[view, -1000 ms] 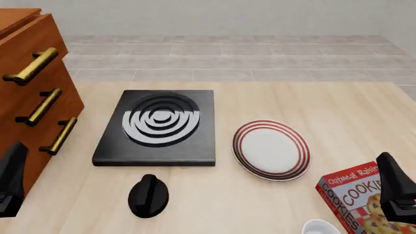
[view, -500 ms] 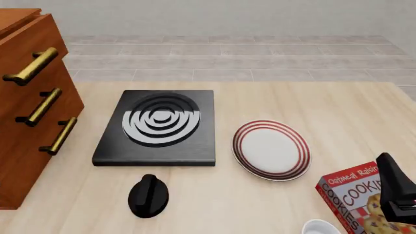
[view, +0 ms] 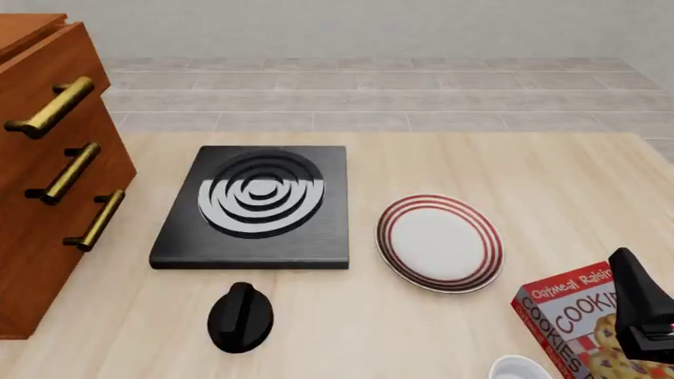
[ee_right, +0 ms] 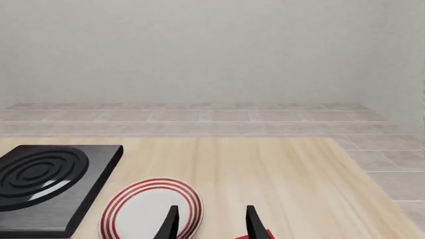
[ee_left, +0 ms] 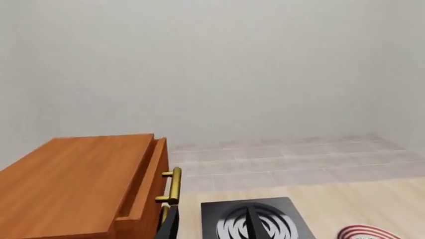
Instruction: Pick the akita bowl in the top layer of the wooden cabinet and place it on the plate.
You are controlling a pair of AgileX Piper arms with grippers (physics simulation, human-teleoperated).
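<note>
The wooden cabinet [view: 43, 197] stands at the table's left edge, its three brass handles facing right. The top layer [view: 58, 67] shows only its front and handle, and the left wrist view looks down on the cabinet top [ee_left: 73, 184]. The akita bowl is hidden. The plate [view: 439, 242] lies right of centre with nothing on it. My left gripper [ee_left: 209, 226] is open and high up, level with the cabinet top, outside the front view. My right gripper [ee_right: 211, 224] is open and holds nothing, near the plate [ee_right: 149, 209]; its black body [view: 640, 308] sits at the front right.
A black stove [view: 258, 205] with white rings lies between the cabinet and the plate. In front of it sits a black knob-like object [view: 240, 317]. A cookie box [view: 574, 316] and a white cup [view: 522, 369] crowd the front right corner beside my right arm.
One second ago the left arm showed at the front view's lower left beside the cabinet; it has since left that view. The right arm and the objects have not moved.
</note>
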